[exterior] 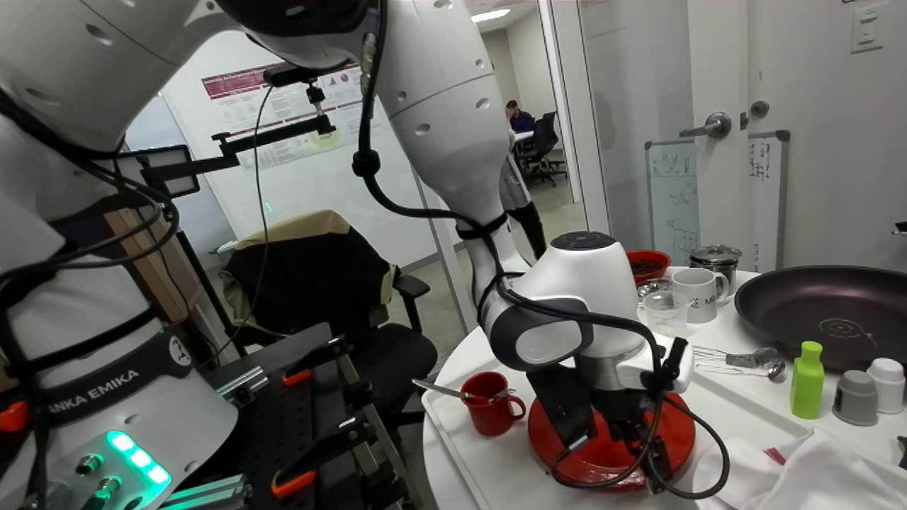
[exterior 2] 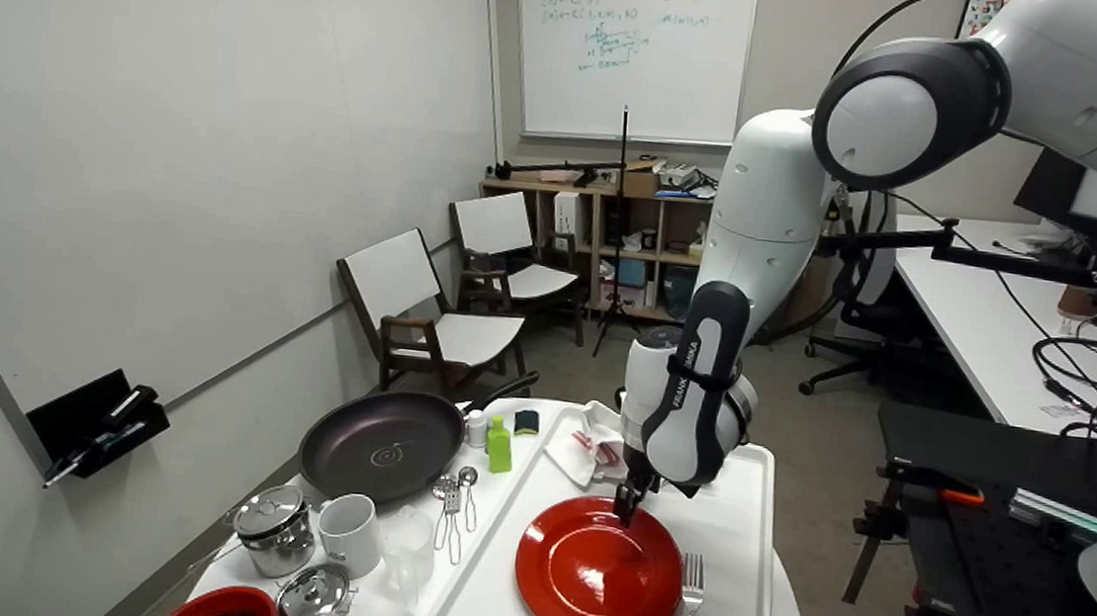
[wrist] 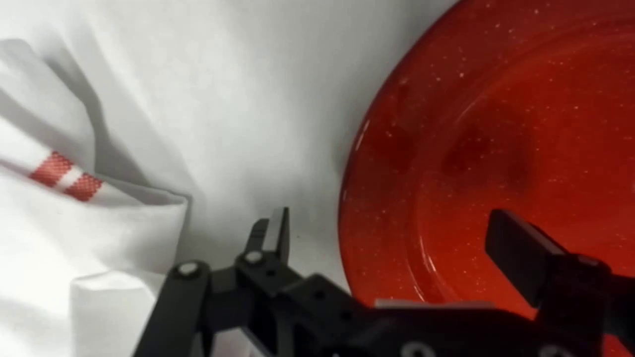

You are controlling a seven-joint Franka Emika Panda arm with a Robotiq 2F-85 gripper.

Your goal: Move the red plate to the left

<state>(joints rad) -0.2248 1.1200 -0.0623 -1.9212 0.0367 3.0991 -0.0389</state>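
- I have the gripper low at the edge of the red plate, fingers spread wide and nothing clamped between them
- One fingertip sits over the plate's inner face, its mate just outside the rim; I can't tell whether either touches
- On the outer finger's side I see a crumpled white cloth with red stripes
- The plate rests on the white tray, glossy face up, between that cloth and the red mug
- The mug stands upright just beside the plate, with a fork and a knife poking out
- Past the tray, on the white table, I get a lime-green bottle, a grey container and a sponge
- Farther across stand a dark frying pan, a white mug and a lidded steel pot
- Beyond the table I have two wooden armchairs, then a whiteboard on the wall
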